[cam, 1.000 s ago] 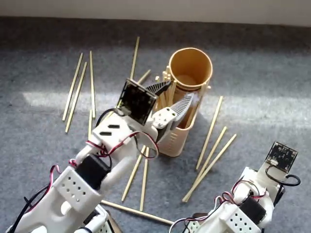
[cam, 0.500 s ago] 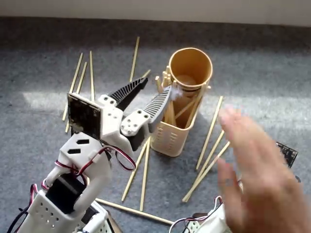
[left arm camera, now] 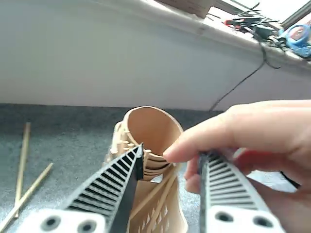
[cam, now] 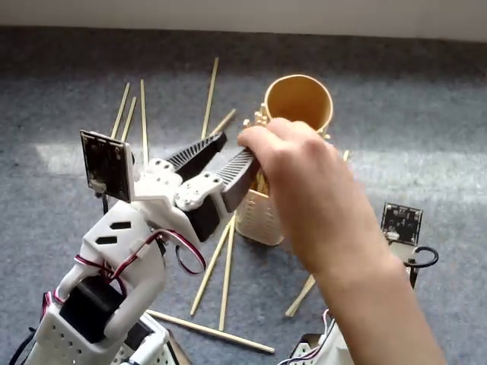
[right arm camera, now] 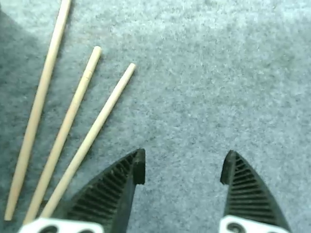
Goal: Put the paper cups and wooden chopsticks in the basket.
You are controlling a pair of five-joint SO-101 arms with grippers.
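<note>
Basket (cam: 259, 220), holding the cup (cam: 298, 99) and some chopsticks (left arm camera: 158, 187), stands just ahead of the left gripper (cam: 234, 146), jaws spread empty, apparently yielding to a person's hand (cam: 304, 190) at its rim, while the right gripper (right arm camera: 183, 167) hangs splayed over loose chopsticks (right arm camera: 62, 136).

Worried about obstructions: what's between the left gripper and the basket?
A person's hand, in front of the slotted tan plastic basket, in the left wrist view.

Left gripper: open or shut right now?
Open. In its wrist view the left gripper has its fingers well apart, clamped on nothing; the paper cup and a person's hand show past them.
</note>
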